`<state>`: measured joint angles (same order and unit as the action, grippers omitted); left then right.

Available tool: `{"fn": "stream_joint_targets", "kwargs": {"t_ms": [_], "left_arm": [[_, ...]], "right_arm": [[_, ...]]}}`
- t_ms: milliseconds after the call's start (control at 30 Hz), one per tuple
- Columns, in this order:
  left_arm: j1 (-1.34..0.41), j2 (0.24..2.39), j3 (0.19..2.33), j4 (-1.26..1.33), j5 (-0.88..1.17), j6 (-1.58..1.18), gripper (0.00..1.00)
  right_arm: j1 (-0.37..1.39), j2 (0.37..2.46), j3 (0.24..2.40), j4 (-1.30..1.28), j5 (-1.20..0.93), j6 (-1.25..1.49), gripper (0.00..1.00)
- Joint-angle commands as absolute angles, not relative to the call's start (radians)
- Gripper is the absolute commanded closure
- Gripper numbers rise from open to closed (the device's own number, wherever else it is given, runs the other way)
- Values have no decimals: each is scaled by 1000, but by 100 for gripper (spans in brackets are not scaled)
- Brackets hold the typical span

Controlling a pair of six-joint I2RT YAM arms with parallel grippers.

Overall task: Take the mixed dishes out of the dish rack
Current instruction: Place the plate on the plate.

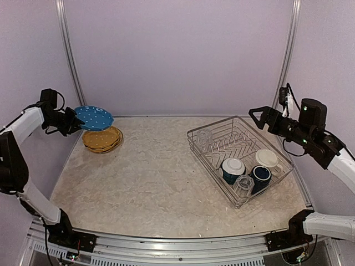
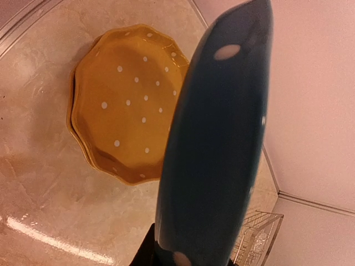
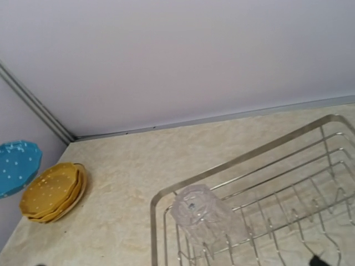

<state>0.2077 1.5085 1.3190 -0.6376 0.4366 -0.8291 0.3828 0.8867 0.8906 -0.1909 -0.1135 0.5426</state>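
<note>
**Fig.** Left pincer (image 1: 71,122) clamps the blue white-dotted plate (image 1: 94,117) by its rim, just above the orange plates (image 1: 103,139) beneath it. Right pincer (image 1: 256,115) hangs wide and empty, the dish rack (image 1: 213,124) below it. Risk: the rim-held plate slips and chips the stack.

One blue plate (image 1: 94,117), seemingly two orange plates (image 1: 102,139), two glasses (image 1: 204,137), two mugs (image 1: 260,175), one bowl (image 1: 233,168), one rack (image 1: 217,125)

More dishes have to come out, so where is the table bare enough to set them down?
Bare: the wide middle of the table between the orange plates and the dish rack, and the near-left area in front of those plates. Crowded: the far-left corner, where the blue white-dotted plate hangs close to the stack.
</note>
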Motion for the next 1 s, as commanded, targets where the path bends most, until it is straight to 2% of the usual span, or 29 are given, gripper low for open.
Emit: {"fn": "stream_joint_targets", "kwargs": {"t_ms": [0,233,633,767,967], "left_arm": [[218,1593,1421,-578,458,-774,100],[234,1774,1502,-567,478,-778,100],[235,1855,1465,-515,495,-787,98],[233,1838,1425,-514,475,-778,67],[230,1768,1378,-563,396,-736,32]], "right_arm": [[377,861,914,-237,-73,515,0],[376,847,918,-251,-68,517,0],[376,850,912,-228,-75,535,0],[376,860,918,-215,-97,544,0],[375,858,929,-233,-82,534,0]]}}
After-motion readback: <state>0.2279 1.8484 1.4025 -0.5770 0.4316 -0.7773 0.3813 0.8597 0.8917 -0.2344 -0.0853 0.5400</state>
